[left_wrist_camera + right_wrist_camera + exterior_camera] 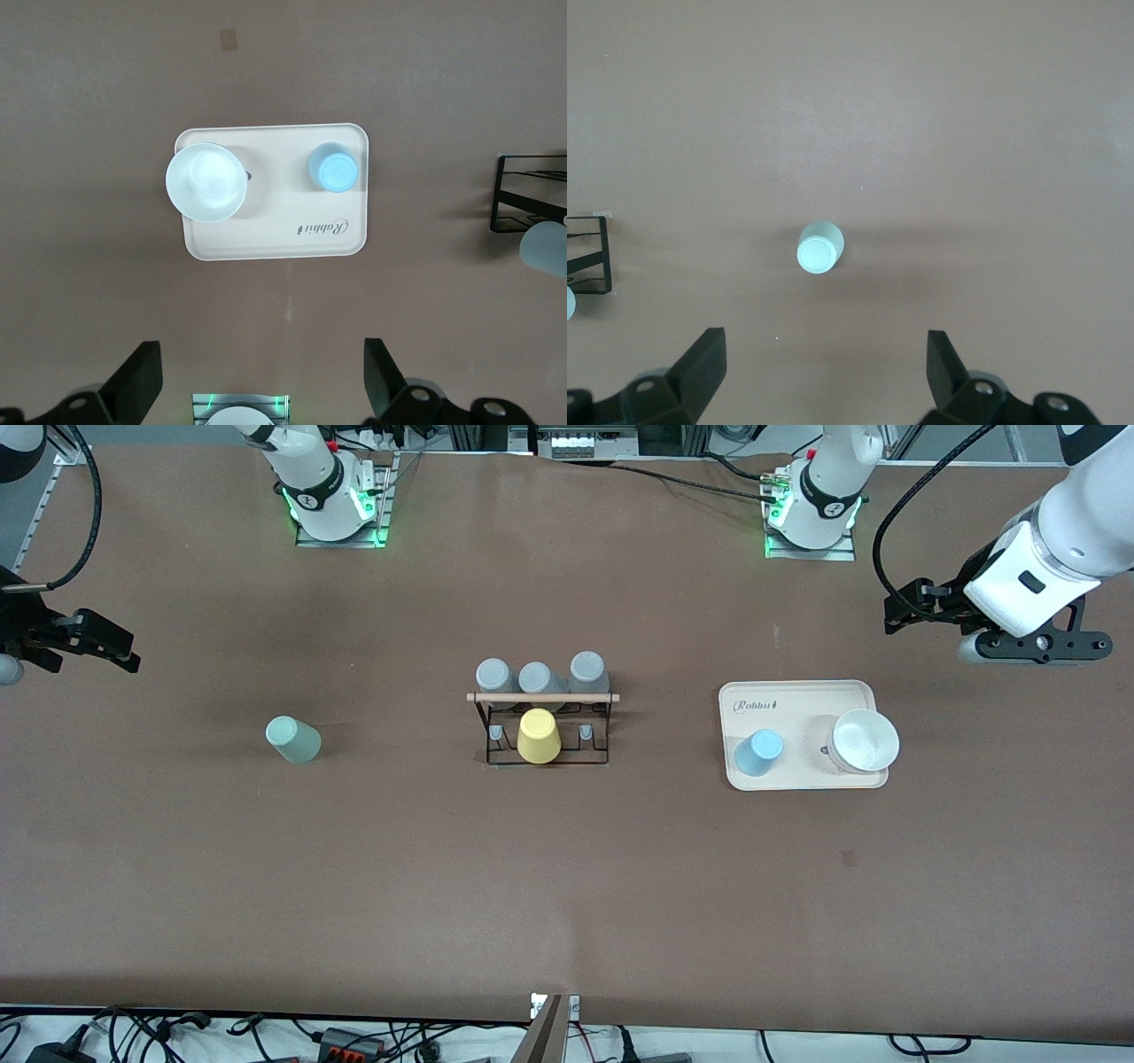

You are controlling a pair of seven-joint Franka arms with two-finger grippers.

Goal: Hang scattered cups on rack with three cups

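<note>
The pale mint green cup point(293, 740) stands upside down on the table toward the right arm's end; it also shows in the right wrist view point(819, 248). The light blue cup point(758, 752) stands upside down on a cream tray point(797, 700), also in the left wrist view point(333, 168). The black wire rack point(547, 755) with a wooden rod stands mid-table. My right gripper point(111, 646) point(827, 363) is open and empty, up in the air near the mint cup. My left gripper point(899, 608) point(263, 372) is open and empty, up in the air near the tray point(266, 243).
The rack holds a yellow cup point(538, 736) and three grey cups point(537, 679). A white bowl point(864, 741) sits on the tray beside the blue cup. Both arm bases stand at the table's edge farthest from the front camera.
</note>
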